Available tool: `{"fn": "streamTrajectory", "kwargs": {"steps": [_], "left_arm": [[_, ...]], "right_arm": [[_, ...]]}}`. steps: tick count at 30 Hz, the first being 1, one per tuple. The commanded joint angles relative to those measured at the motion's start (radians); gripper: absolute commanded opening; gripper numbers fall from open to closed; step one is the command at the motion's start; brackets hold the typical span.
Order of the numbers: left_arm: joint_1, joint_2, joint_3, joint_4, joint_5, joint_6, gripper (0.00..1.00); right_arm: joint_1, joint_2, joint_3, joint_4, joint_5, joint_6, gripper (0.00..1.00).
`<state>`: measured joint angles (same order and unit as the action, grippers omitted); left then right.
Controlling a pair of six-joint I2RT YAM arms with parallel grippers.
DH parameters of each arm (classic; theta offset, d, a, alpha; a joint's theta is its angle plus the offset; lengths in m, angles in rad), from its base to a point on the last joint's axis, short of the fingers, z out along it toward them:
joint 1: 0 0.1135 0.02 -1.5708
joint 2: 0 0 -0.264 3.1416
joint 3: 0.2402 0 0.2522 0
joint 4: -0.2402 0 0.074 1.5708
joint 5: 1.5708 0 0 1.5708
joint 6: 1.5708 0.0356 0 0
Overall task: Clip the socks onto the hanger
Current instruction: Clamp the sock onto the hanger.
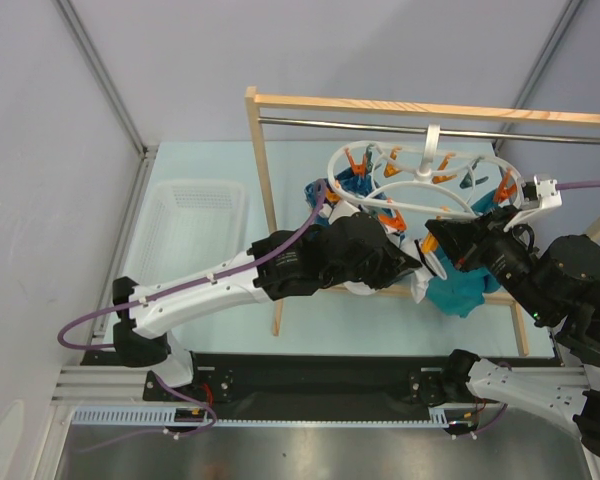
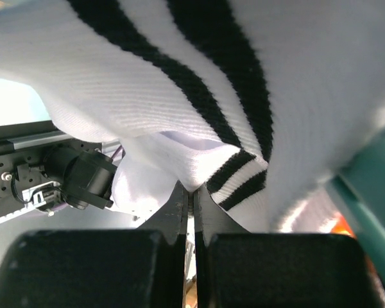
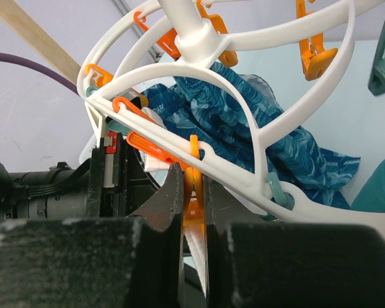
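Note:
The white oval hanger (image 1: 336,163) with orange clips hangs by its hook from the rack's metal rail; its hub shows in the right wrist view (image 3: 191,35). My left gripper (image 1: 408,263) (image 2: 192,190) is shut on a fold of a white sock with black cuff stripes (image 2: 179,83), held just under the hanger's near rim. A bit of white sock (image 1: 420,284) shows between the two grippers. My right gripper (image 1: 436,246) (image 3: 194,192) is shut on an orange clip (image 3: 194,173) on the ring, squeezing it. White sock fabric (image 3: 196,242) sits between that clip's halves. A second sock is not clearly in view.
A blue patterned cloth (image 3: 244,122) and a teal garment (image 1: 462,290) hang from the hanger. The wooden-framed rack (image 1: 264,180) stands around it. A white plastic basket (image 1: 185,225) sits at the left of the table.

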<state>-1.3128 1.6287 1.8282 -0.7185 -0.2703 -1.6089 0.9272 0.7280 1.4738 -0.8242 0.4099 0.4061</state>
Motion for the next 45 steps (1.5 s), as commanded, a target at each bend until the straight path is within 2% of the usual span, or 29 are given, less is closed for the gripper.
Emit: {"fn": "streamTrajectory", "kwargs": {"steps": [1, 9, 26, 39, 45], "left_arm": [[-0.005, -0.035, 0.014, 0.004, 0.025, -0.031, 0.00], [-0.006, -0.073, -0.029, 0.033, 0.022, -0.054, 0.00], [-0.008, -0.102, -0.052, 0.033, 0.006, -0.059, 0.00], [-0.008, -0.133, -0.104, 0.129, 0.040, -0.037, 0.00], [-0.009, -0.165, -0.125, 0.146, 0.011, -0.020, 0.00]], "right_arm": [[0.010, -0.001, -0.018, -0.104, -0.074, -0.035, 0.00], [0.010, -0.015, -0.036, -0.131, -0.023, -0.055, 0.00], [0.010, -0.039, -0.066, -0.142, -0.029, -0.070, 0.00], [0.010, -0.068, -0.082, -0.136, -0.040, -0.079, 0.00], [0.012, -0.084, -0.090, -0.138, -0.036, -0.075, 0.00]]}}
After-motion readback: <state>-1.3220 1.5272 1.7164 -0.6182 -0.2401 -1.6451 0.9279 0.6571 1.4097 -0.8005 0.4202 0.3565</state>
